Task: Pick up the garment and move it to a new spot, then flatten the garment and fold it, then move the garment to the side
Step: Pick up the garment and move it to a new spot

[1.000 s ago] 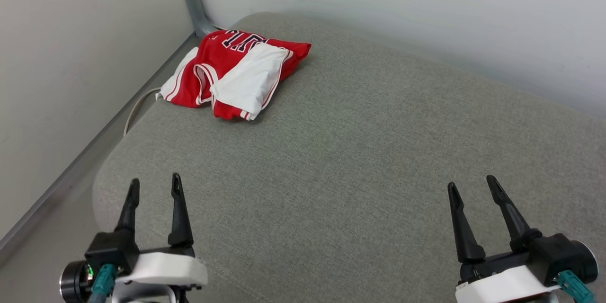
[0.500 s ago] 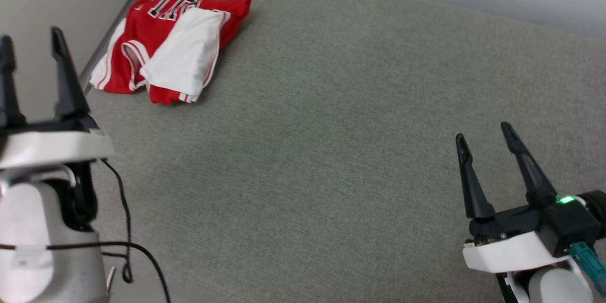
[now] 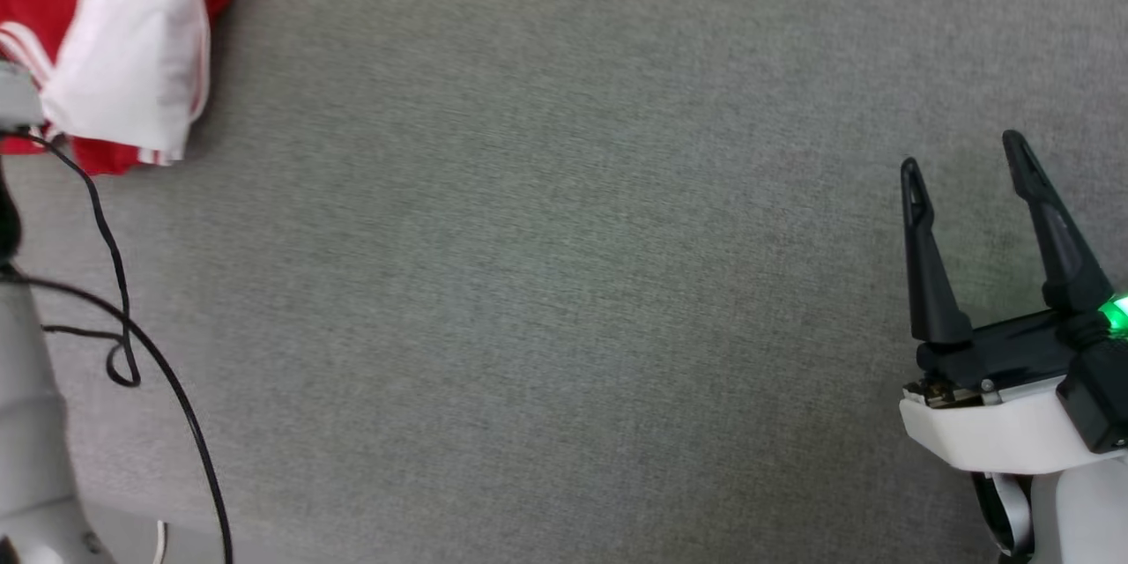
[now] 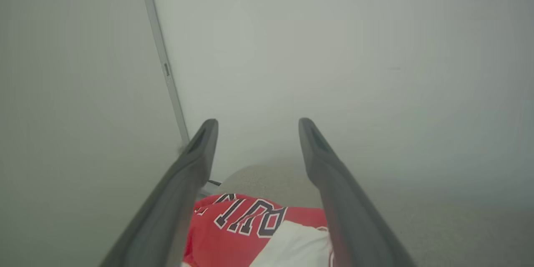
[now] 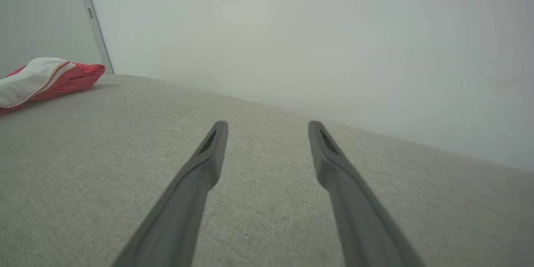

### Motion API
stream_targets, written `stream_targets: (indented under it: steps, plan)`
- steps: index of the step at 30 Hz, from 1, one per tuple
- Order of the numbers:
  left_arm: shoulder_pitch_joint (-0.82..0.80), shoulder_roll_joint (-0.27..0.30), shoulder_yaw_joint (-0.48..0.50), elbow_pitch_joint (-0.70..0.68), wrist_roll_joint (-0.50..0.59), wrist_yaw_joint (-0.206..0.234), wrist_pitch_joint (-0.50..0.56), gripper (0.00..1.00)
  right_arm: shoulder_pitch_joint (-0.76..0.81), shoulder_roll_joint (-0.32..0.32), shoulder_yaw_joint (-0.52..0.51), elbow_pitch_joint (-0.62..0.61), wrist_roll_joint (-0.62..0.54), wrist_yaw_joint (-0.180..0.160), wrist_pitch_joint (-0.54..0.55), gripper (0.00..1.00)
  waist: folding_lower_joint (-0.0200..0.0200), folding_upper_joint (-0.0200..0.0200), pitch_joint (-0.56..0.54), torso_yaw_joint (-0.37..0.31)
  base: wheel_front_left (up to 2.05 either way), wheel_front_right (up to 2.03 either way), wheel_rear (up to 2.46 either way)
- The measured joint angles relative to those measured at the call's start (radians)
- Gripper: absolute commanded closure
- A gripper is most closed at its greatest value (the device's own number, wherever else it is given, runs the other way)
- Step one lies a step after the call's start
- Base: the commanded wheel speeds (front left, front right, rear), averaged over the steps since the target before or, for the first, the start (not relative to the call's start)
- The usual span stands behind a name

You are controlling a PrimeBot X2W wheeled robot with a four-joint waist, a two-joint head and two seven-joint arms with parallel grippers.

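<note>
The garment [image 3: 115,62], a red jersey with a white sleeve on top, lies bunched at the far left corner of the grey cushion [image 3: 546,264]. Black white-outlined letters on its red cloth show in the left wrist view, where the garment [image 4: 250,225] sits low between the fingers. My left gripper [image 4: 254,122] hovers above it, open and empty. At the right of the cushion, my right gripper [image 3: 962,152] stands open with nothing in it, far from the garment [image 5: 46,77]. The right wrist view has my right gripper [image 5: 267,124] well above bare cushion.
The pale left forearm [image 3: 26,423] and its black cable [image 3: 132,352] fill the left edge of the head view. White walls with a grey metal corner post [image 4: 162,62] stand right behind the cushion. The cushion's front edge [image 3: 352,538] runs along the bottom left.
The head camera has tipped down and right, so the garment slid to the top-left corner. My left arm has reached forward over the garment; the right gripper has moved forward a little.
</note>
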Motion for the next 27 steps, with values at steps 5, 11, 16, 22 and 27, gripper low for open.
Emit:
stream_targets:
  steps: [5,11,16,22,27]
  plan:
    - [-0.078,0.118,-0.11,0.113,-0.171,-0.003,0.213,0.0,-0.009,-0.008,-0.007,-0.027,-0.002,0.0,0.0,0.0,0.0,0.0,0.053,-0.026,0.0,0.0,0.0]
    - [-0.113,0.232,-0.21,0.213,-0.405,-0.003,0.567,0.0,-0.023,-0.019,-0.009,-0.044,-0.003,0.0,0.0,0.0,-0.0001,0.0,0.094,-0.038,0.0,0.0,0.0]
    - [-0.114,0.287,-0.278,0.254,-0.533,-0.003,0.793,0.0,-0.035,-0.021,-0.008,-0.052,-0.009,0.0,0.0,0.0,-0.0002,0.0,0.117,-0.049,0.0,0.0,0.0]
    - [-0.109,0.298,-0.352,0.297,-0.594,-0.003,0.904,0.0,-0.038,-0.02,-0.007,-0.054,-0.01,0.0,0.0,0.0,-0.0003,0.0,0.14,-0.06,0.0,0.0,0.0]
    - [-0.129,0.294,-0.407,0.337,-0.612,0.0,0.899,1.0,-0.042,-0.02,0.008,-0.045,-0.01,0.0,0.0,0.0,-0.0006,0.0001,0.144,-0.072,0.0,0.0,0.0]
